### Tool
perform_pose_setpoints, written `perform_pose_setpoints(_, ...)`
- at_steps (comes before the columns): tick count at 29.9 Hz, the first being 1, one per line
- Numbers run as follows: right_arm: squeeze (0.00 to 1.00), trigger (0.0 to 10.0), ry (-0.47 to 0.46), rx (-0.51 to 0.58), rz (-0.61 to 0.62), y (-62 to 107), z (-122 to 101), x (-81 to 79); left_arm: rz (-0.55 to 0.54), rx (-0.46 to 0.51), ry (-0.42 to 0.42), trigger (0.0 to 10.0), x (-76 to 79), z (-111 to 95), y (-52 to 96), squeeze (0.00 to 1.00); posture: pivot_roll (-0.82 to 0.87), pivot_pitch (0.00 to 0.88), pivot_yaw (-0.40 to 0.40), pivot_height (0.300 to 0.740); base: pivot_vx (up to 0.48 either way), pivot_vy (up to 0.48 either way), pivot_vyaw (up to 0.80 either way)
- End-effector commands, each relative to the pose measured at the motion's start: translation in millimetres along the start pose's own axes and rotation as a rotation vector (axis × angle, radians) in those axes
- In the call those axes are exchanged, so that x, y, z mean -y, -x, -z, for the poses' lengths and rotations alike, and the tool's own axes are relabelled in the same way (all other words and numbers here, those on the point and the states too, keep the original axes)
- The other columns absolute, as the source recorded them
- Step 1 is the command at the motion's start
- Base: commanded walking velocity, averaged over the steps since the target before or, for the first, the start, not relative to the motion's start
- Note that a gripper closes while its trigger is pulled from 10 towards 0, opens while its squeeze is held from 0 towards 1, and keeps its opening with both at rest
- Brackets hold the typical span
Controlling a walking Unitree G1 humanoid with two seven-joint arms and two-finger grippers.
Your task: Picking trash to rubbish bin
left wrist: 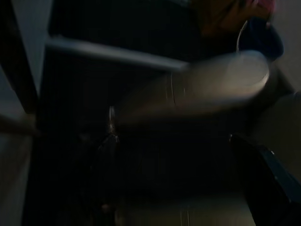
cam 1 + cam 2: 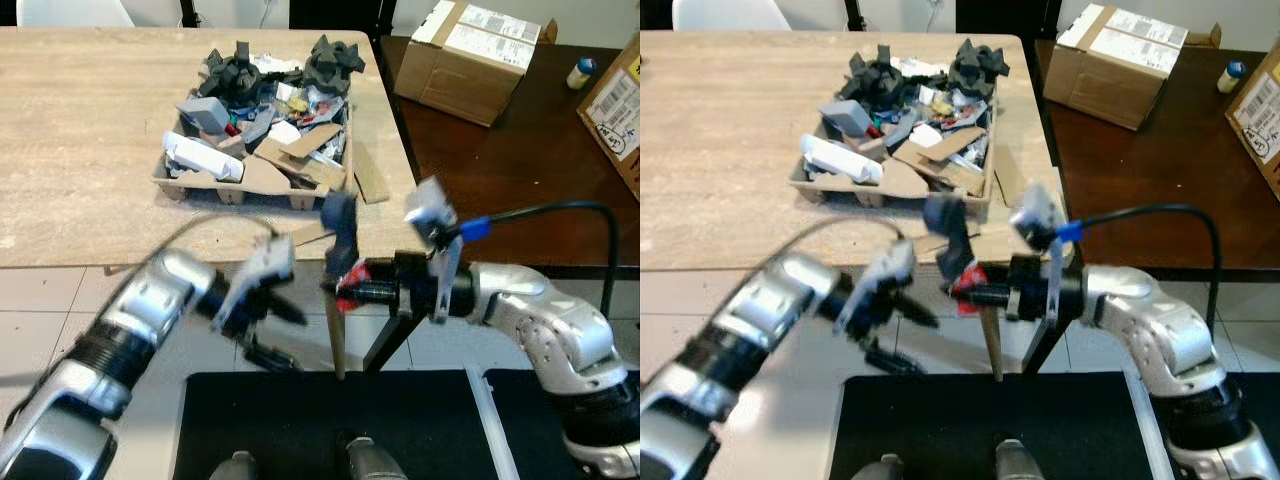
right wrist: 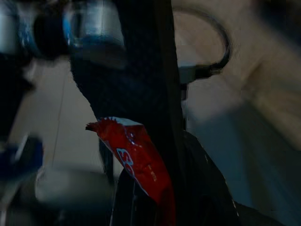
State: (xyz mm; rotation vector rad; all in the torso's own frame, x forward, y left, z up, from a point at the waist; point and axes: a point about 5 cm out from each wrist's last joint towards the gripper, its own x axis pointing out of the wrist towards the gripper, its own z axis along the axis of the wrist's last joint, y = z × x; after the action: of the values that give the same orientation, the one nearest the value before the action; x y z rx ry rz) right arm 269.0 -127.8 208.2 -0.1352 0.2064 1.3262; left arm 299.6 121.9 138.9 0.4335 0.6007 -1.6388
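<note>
Pinching a red snack wrapper point(image 3: 141, 165) between its two black fingers, the right hand point(image 2: 345, 278) sits at lower centre of the left eye view, just below the near edge of the counter point(image 2: 90, 140), with the wrapper showing as a small red patch at the fingertips. In the right wrist view the wrapper's long axis runs along the fingers, one torn end sticking out past them. The left hand point(image 2: 275, 330) hangs just to the left of it, lower and blurred, so I cannot tell whether its fingers are spread or together; the right is plainly the hand carrying the trash. Above, in the upper middle, a cardboard tray point(image 2: 255, 185) heaped with scraps of card, paper and dark plastic sits near the counter's right edge. Further right, a darker wooden table point(image 2: 500, 170) carries a cardboard box point(image 2: 470, 60). Pale floor tiles point(image 2: 60, 300) run beneath, and a black mat point(image 2: 400, 420) lies along the bottom.
</note>
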Motion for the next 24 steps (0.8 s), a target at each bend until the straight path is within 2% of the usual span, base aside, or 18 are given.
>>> perform_pose_setpoints(1,0.0,0.0,-0.004,-0.066,-0.029,-2.0,11.1,-4.7,-0.007,-0.069,-0.009,10.0,1.7,9.6,-6.7,0.0,-0.01,0.244,-0.025,0.74,0.0,0.0,0.0)
perform_pose_setpoints(3,0.0,0.0,-0.022,-0.133,-0.04,-3.1,23.5,-7.4,-0.018,-0.107,0.015,10.0,3.8,21.4,-19.2,0.0,-0.01,0.244,-0.024,0.74,0.0,0.0,0.0)
perform_pose_setpoints(6,0.0,0.0,-0.028,-0.19,-0.043,-3.6,34.0,-8.7,-0.03,-0.105,0.053,10.0,4.7,27.8,-27.2,0.0,-0.01,0.243,-0.019,0.74,0.0,0.0,0.0)
perform_pose_setpoints(7,0.0,0.0,-0.038,-0.252,-0.046,-3.5,46.8,-10.4,-0.053,-0.114,0.089,10.0,5.7,36.3,-36.4,0.0,-0.02,0.239,-0.018,0.74,0.0,0.0,0.0)
perform_pose_setpoints(8,0.0,0.0,-0.038,-0.252,-0.046,-3.5,46.8,-10.4,-0.053,-0.114,0.089,10.0,5.7,36.3,-36.4,0.0,-0.02,0.239,-0.018,0.74,0.0,0.0,0.0)
perform_pose_setpoints(10,0.0,0.0,-0.07,-0.369,-0.042,-2.1,75.4,-14.0,-0.129,-0.12,0.165,10.0,5.5,52.4,-53.6,0.0,-0.01,0.23,-0.02,0.74,0.0,0.0,0.0)
perform_pose_setpoints(12,0.0,0.0,-0.07,-0.369,-0.042,-2.1,75.4,-14.0,-0.129,-0.12,0.165,10.0,5.5,52.4,-53.6,0.0,-0.01,0.23,-0.02,0.74,0.0,0.0,0.0)
perform_pose_setpoints(13,0.0,0.0,-0.084,-0.416,-0.038,-1.4,89.1,-15.9,-0.191,-0.113,0.216,10.0,2.6,58.4,-59.3,0.0,-0.01,0.226,-0.017,0.74,0.0,0.0,0.0)
perform_pose_setpoints(14,0.0,0.0,-0.084,-0.416,-0.038,-1.4,89.1,-15.9,-0.191,-0.113,0.216,10.0,2.6,58.4,-59.3,0.0,-0.01,0.226,-0.017,0.74,0.0,0.0,0.0)
perform_pose_setpoints(15,0.0,0.0,-0.111,-0.45,-0.028,-2.0,104.2,-18.1,-0.271,-0.118,0.288,10.0,-0.2,67.9,-64.3,0.0,-0.02,0.219,-0.016,0.74,0.0,0.0,0.0)
perform_pose_setpoints(16,0.0,0.0,-0.111,-0.45,-0.028,-2.0,104.2,-18.1,-0.271,-0.118,0.288,10.0,-0.2,67.9,-64.3,0.0,-0.02,0.219,-0.016,0.74,0.0,0.0,0.0)
perform_pose_setpoints(18,0.0,0.0,-0.151,-0.49,0.007,-4.4,127.6,-20.5,-0.372,-0.176,0.382,10.0,2.8,88.9,-71.8,0.0,-0.02,0.213,-0.014,0.74,0.0,0.0,0.0)
perform_pose_setpoints(19,0.0,0.0,-0.151,-0.49,0.007,-4.4,127.6,-20.5,-0.372,-0.176,0.382,10.0,2.8,88.9,-71.8,0.0,-0.02,0.213,-0.014,0.74,0.0,0.0,0.0)
perform_pose_setpoints(20,0.0,0.0,-0.162,-0.5,0.03,-5.9,135.9,-20.5,-0.407,-0.205,0.409,10.0,6.2,98.7,-74.1,0.0,-0.02,0.21,-0.012,0.74,0.0,0.0,0.0)
perform_pose_setpoints(22,0.0,0.0,-0.171,-0.528,0.113,-7.6,152.4,-16.7,-0.517,-0.248,0.414,10.0,10.2,115.6,-74.8,0.0,-0.02,0.207,-0.011,0.74,0.0,0.0,0.0)
perform_pose_setpoints(24,0.0,0.0,-0.184,-0.552,0.238,-8.8,174.4,-12.9,-0.732,-0.173,0.465,10.0,5.7,122.0,-70.7,0.0,-0.02,0.197,-0.015,0.74,0.0,0.0,0.0)
